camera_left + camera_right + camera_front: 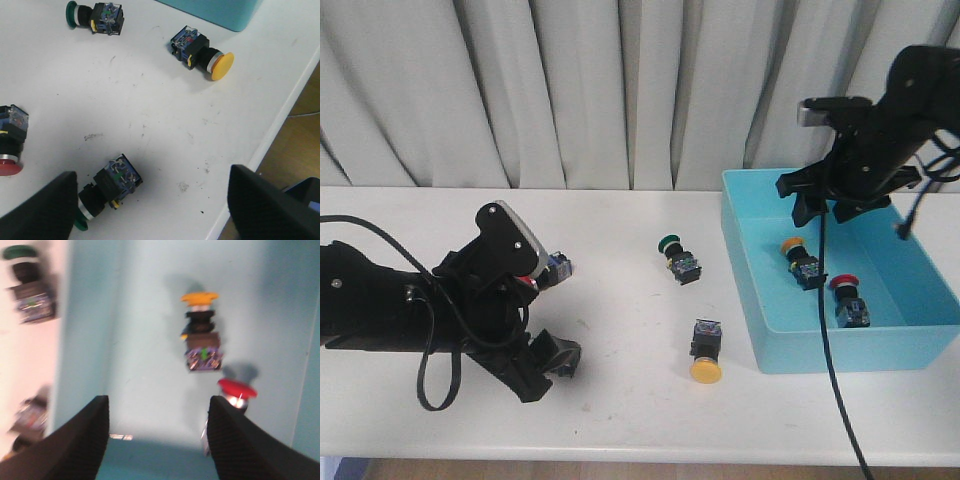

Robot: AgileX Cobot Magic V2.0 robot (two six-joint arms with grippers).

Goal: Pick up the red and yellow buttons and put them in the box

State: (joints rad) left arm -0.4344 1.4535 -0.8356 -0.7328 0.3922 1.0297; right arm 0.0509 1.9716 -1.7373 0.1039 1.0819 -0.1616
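Left gripper (150,200) jaws wide, empty; right gripper (157,435) part open, empty.
We judge the yellow-capped black plastic push-button (202,50), ahead of left jaws, light and rigid; grip its body.

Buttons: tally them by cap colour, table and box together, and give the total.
Red: 2, the boxed red button and the red button on the table.
Yellow: 2, the boxed yellow button and the yellow button on the table.
Green: 2, the far green button and the near green button.
Total: 6.
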